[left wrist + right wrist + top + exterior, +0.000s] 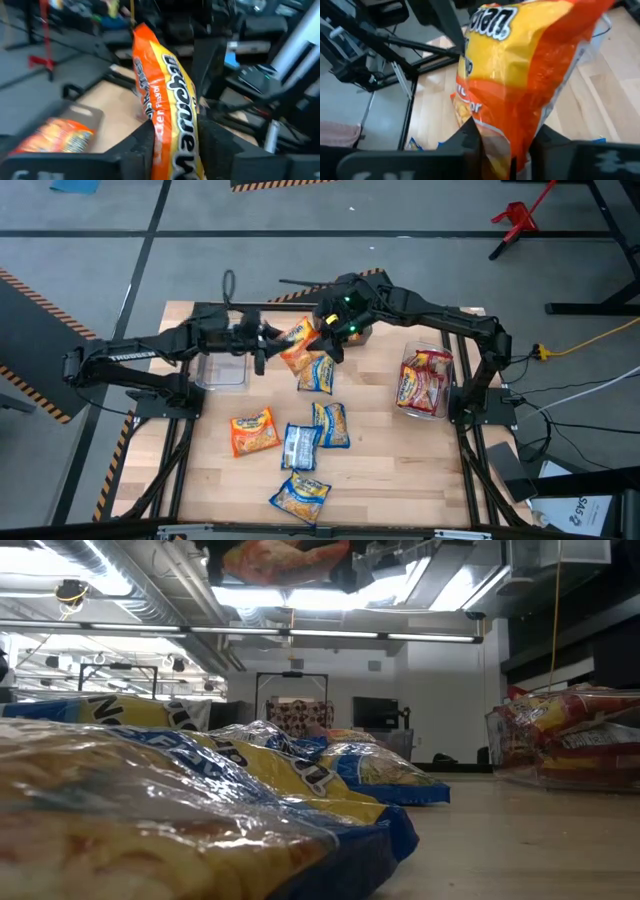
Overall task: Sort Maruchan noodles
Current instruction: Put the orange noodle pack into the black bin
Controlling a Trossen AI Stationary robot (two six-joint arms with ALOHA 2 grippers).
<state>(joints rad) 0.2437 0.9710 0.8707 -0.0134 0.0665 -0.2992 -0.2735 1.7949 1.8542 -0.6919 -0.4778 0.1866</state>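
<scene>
An orange Maruchan noodle packet [297,336] hangs in the air over the table's far middle, between my two grippers. My left gripper [268,340] comes at it from the left and my right gripper [326,334] from the right, the left one opening to let go and the right one closing on it. The low view shows it high overhead [285,558]. Further packets lie flat on the table: another orange one [254,430], blue-and-yellow ones [318,374] [332,423] and a silvery one [300,446]. Red-and-silver packets [424,380] sit in the right bin. My left gripper still has the orange packet between its two fingers [145,145] at one end [172,142], coming level from the table's left. The packet stands on edge, lifted clear of the table. My right gripper pinches the opposite end [506,145] between its fingers [470,142], coming from the table's right and slanting down. The packet bulges out beyond the fingers, clear of the table.
A clear bin [222,371] stands at the table's left under my left arm, and a clear bin [440,402] with red packets stands at the right. A yellow packet [300,496] lies near the front edge. Bare wood shows between the packets and the right bin.
</scene>
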